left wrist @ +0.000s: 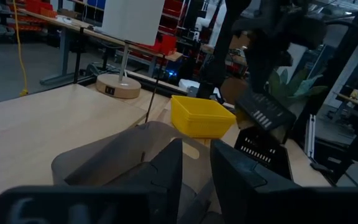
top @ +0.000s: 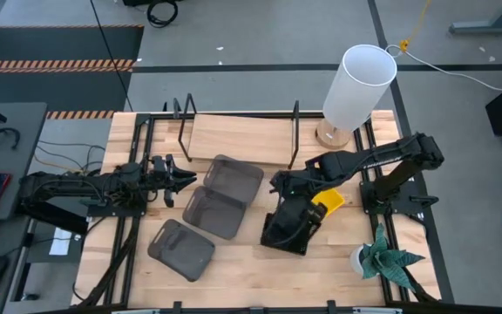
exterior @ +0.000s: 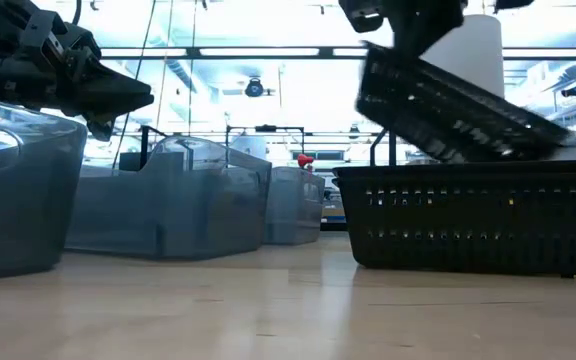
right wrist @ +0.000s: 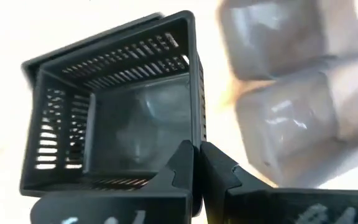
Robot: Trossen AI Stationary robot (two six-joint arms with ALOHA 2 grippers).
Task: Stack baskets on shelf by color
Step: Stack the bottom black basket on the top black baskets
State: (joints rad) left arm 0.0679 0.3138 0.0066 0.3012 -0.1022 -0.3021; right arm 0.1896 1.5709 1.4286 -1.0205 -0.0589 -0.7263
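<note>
Tilted black basket could slip
The right hand pinches a black basket by one wall, at 4 o'clock from the shelf; the left hand is half open and empty.

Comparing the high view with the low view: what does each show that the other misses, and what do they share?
Only the high view shows the shelf, still bare, a yellow basket near the right arm, and the potted plant.

Only the low view shows that the black basket pinched by the right gripper hangs tilted, clear above another black basket standing on the table.

Both show the grey baskets, the white cylinder, and the left gripper beside the grey ones, holding nothing.
</note>
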